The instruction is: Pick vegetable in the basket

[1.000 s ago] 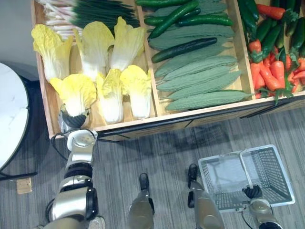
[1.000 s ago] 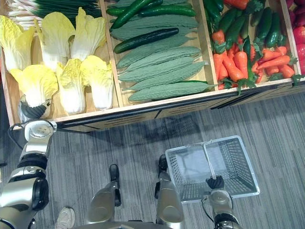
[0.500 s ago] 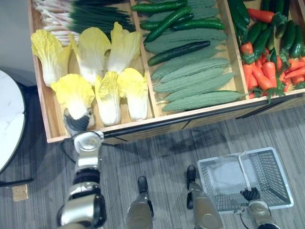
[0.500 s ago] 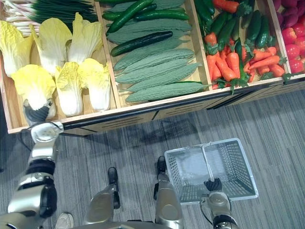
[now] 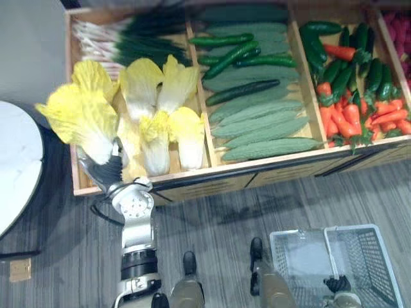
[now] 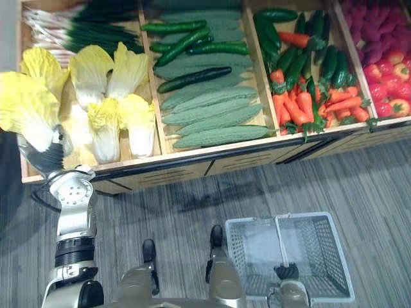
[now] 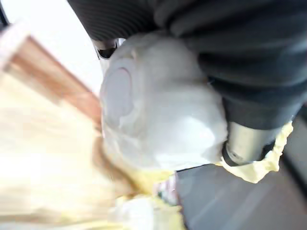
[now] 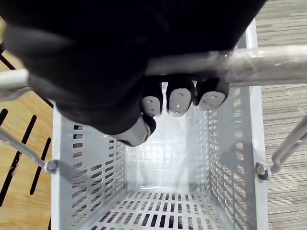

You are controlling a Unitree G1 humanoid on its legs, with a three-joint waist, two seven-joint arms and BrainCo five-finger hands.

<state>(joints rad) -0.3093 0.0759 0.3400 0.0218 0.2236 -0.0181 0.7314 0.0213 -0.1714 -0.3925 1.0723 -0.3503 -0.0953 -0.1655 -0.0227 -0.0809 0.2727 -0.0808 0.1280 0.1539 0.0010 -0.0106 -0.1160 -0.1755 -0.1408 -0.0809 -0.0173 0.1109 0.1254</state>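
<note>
The left hand (image 5: 106, 172) clasps a yellow leafy cabbage (image 5: 77, 119) by its white base for carrying, the right hand (image 8: 178, 99) curled round the handle (image 8: 261, 64) of the grey mesh basket (image 8: 86, 160).

Soft, even light is falling from above on the wooden stand (image 5: 257, 168), and the vegetables are showing bright. A faint shadow is lying on the grey floor (image 5: 221, 215) just in front of the stand. The cabbage (image 5: 80, 119) in the left hand (image 5: 106, 172) is smearing at its leaves, and the stand's far edge is blurring too. In the left wrist view the cabbage's white base is glaring, with everything past it out of focus. The basket (image 8: 86, 158) is gleaming inside, and its handle (image 8: 268, 62) is shining under the shaded right hand (image 8: 177, 98).
</note>
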